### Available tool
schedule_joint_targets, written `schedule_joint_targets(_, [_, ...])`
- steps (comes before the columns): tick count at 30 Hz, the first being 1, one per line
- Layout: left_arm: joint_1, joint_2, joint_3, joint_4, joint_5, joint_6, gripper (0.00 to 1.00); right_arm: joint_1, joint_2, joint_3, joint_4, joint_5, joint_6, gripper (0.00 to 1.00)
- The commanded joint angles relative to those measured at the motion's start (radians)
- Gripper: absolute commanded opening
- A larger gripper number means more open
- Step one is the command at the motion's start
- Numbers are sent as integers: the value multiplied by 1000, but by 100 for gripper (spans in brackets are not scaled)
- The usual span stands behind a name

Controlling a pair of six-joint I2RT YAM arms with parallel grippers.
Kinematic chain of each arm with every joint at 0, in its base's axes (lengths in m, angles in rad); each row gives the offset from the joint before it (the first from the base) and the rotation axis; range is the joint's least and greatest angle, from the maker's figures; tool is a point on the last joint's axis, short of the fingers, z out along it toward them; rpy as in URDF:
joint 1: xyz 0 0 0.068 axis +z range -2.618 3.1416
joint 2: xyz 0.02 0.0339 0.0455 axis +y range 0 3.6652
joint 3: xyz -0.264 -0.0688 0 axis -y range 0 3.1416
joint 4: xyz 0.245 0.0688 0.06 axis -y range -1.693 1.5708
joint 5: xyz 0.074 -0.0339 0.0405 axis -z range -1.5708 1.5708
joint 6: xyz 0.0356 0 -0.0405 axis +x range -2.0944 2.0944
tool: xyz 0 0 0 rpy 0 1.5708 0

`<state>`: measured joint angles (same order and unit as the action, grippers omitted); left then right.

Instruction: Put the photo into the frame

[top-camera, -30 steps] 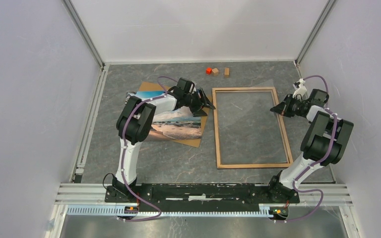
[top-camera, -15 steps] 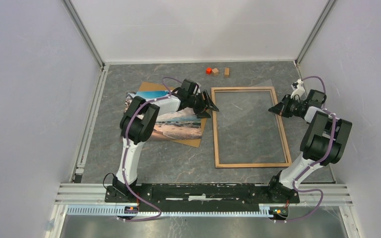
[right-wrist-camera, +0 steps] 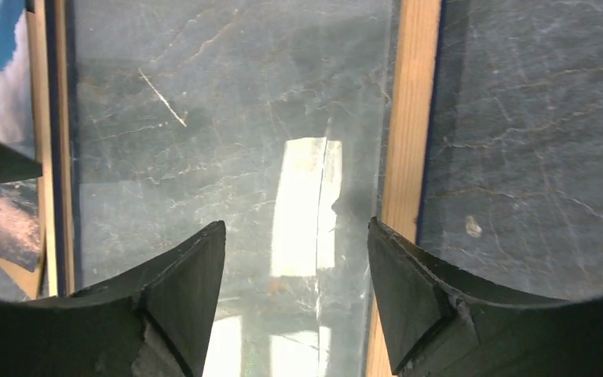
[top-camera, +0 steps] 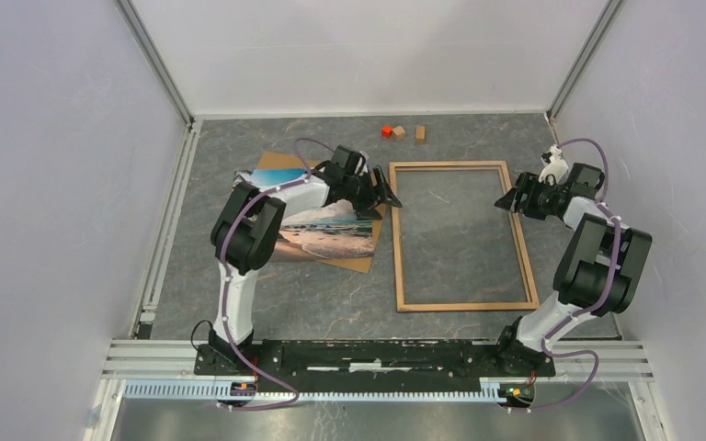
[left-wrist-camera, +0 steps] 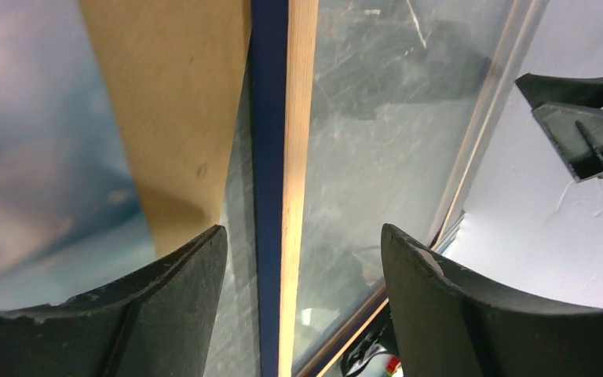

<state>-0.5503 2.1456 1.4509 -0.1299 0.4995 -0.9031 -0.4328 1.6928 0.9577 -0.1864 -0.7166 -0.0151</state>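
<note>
Overhead first: the frame (top-camera: 464,306) lies flat on the table (top-camera: 313,294), wood side up. Its long axis runs close to the 12-to-6 line, short rails at the far and near ends.

The photo (top-camera: 326,234) sits at the frame's 9 o'clock, outside it. It rests on the brown backing board (top-camera: 358,260), partly hidden under my left arm. Its long axis runs roughly 9-to-3, with sky on the 12 side and sand toward 6.

The left gripper (top-camera: 384,196) is at the frame's left rail, the right gripper (top-camera: 507,198) at the right one. From up here I can't read either jaw.

The wrist views settle it. On the left wrist, the fingers (left-wrist-camera: 165,306) stand apart and straddle the left rail (left-wrist-camera: 283,157), its blue outer face showing only in this view. Nothing is pinched.

On the right wrist, the jaws are spread too, holding nothing. The right rail (right-wrist-camera: 412,118) runs down to the right-hand finger (right-wrist-camera: 416,306). A bright reflection shows inside the frame, unseen from overhead.

Three small blocks (top-camera: 399,132) sit at 12 o'clock beyond the frame.
</note>
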Motion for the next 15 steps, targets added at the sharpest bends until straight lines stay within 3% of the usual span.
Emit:
schedule_joint_targets(1, [7, -163, -57, -93, -87, 132, 79, 7, -79, 30, -46, 105, -13, 75])
schedule_joint_targets(4, [7, -240, -115, -107, -95, 151, 80, 12, -114, 49, -95, 209, -16, 82])
schedule_joint_targets(8, [-20, -294, -211, -37, -67, 96, 81, 31, -183, 65, -151, 431, -12, 84])
schedule_joint_targets(15, [-117, -203, -253, 139, -66, -50, 82, 220, -328, -81, -35, 447, 88, 88])
